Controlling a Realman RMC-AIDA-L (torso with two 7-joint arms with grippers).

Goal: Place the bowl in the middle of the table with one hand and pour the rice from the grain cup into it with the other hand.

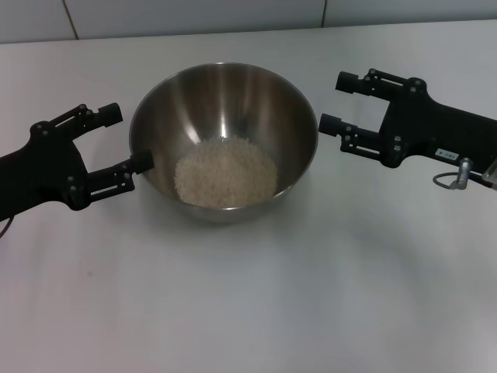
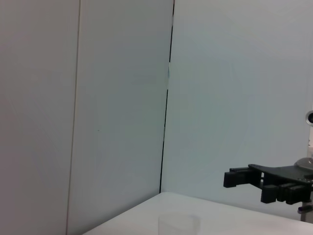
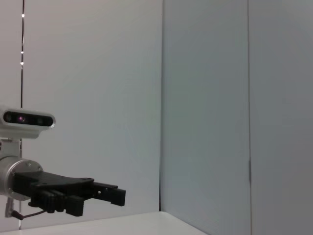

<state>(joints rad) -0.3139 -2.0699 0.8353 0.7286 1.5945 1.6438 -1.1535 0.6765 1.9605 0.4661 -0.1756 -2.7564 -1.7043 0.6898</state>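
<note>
The steel bowl (image 1: 233,93) stands in the middle of the white table (image 1: 248,303). A pale heap of rice (image 1: 226,172) lies in its bottom. My left gripper (image 1: 130,137) is open at the bowl's left side. One fingertip (image 1: 142,162) is right at the rim; I cannot tell if it touches. My right gripper (image 1: 334,102) is open and empty, just right of the bowl and clear of it. The grain cup is out of the head view. A faint clear cup shape (image 2: 179,223) shows low in the left wrist view, below the far-off right gripper (image 2: 239,178).
A pale wall with dark seams (image 1: 324,12) runs behind the table's back edge. The right wrist view shows the left gripper (image 3: 115,193) far off in front of the wall panels. White tabletop lies in front of the bowl.
</note>
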